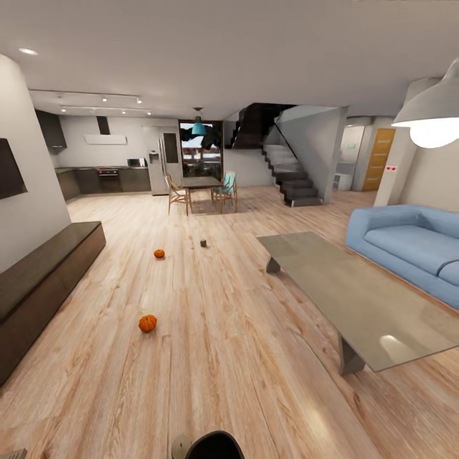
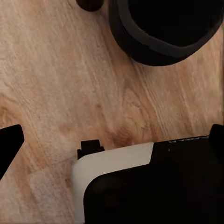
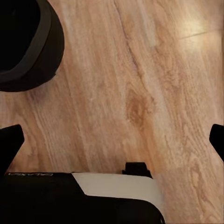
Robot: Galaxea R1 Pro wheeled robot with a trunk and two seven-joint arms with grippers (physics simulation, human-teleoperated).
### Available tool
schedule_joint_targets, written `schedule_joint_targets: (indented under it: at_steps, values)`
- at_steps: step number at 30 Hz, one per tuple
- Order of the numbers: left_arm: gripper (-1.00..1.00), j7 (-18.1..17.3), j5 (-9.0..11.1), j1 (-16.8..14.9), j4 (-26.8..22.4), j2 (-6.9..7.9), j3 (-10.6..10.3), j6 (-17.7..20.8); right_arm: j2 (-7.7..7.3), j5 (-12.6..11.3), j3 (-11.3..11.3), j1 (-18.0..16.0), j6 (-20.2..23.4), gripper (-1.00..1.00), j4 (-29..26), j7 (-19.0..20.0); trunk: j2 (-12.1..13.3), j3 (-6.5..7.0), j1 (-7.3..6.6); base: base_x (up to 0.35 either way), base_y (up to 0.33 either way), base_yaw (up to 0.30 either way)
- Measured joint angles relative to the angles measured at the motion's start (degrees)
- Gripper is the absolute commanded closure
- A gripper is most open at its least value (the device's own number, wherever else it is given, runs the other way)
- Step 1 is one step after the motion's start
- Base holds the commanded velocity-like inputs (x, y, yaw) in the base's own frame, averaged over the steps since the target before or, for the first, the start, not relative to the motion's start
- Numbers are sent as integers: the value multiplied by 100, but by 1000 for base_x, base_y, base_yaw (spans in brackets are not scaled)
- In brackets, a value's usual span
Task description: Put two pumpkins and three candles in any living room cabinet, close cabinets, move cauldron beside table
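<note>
Both grippers, left (image 2: 112, 140) and right (image 3: 112, 140), hang with fingers spread wide over bare plank floor (image 1: 223, 357). Two pumpkins, near (image 1: 147, 323) and far (image 1: 159, 254), lie apart on it, beside the long dark cabinet (image 1: 38, 287).

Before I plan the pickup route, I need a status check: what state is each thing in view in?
Near pumpkin: upright on the floor, untouched.
Far pumpkin: on the floor, untouched.
Cabinet: drawer fronts closed.
Glass table: nothing on it.
Small dark object: on the floor, too small to identify.
Left gripper: fingers spread, empty.
Right gripper: fingers spread, empty.
</note>
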Motion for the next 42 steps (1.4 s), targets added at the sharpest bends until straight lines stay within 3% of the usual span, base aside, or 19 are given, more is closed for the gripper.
schedule_joint_targets:
  at_steps: [3,7,14,18,19,22,24,28,32,37,39,40,42]
  values:
    - [-100,-90,215,2,-554,198,3,675,12,-9,3,5,716,-100,-775,4,120,53,-66,0,0,0]
    - [-100,-114,279,3,-867,293,12,1042,8,-14,3,6,1598,-100,-1582,10,281,126,-154,0,0,0]
    - [-100,-117,333,-20,-1198,286,155,1487,-10,-16,3,7,2334,-100,-2095,11,562,251,-308,0,0,0]
    - [-100,-120,466,-22,-1935,295,316,2205,-11,-16,3,7,2592,-100,-2122,11,723,323,-396,0,0,0]
    - [-100,-112,488,-23,-2295,291,372,2572,-9,-17,15,7,2713,-100,-2125,8,763,342,-418,0,0,0]
    - [-100,-69,500,-147,-2989,243,447,3210,-1,-12,19,6,3002,-100,-2148,5,884,397,-483,0,0,0]
    - [-100,-63,504,-270,-3060,232,457,3289,-2,-10,22,-1,3133,-100,-2272,-3,964,433,-527,0,0,0]
    - [-100,77,541,-672,-3028,190,470,3413,1,-9,26,-8,3686,-100,-3019,-27,1125,505,-615,0,0,0]
    - [-100,650,560,-993,-2988,-88,468,3541,5,-1,27,-133,4095,-100,-3513,-55,1286,577,-703,0,0,0]
    - [-100,1561,558,-1479,-2751,-646,456,3568,18,41,39,-801,4190,-100,-3240,-184,1487,667,-813,0,0,0]
    - [-100,1868,534,-1751,-2437,-885,451,3544,134,47,47,-1186,4169,-100,-2874,-285,1567,704,-857,0,0,0]
    - [-100,1926,519,-1827,-2327,-934,449,3532,183,51,49,-1304,4160,-100,-2757,-312,1607,721,-879,0,0,0]
    - [-100,2067,506,-2155,-1680,-1067,436,3445,447,57,101,-1869,4084,-100,-2062,-411,1688,757,-923,0,0,0]
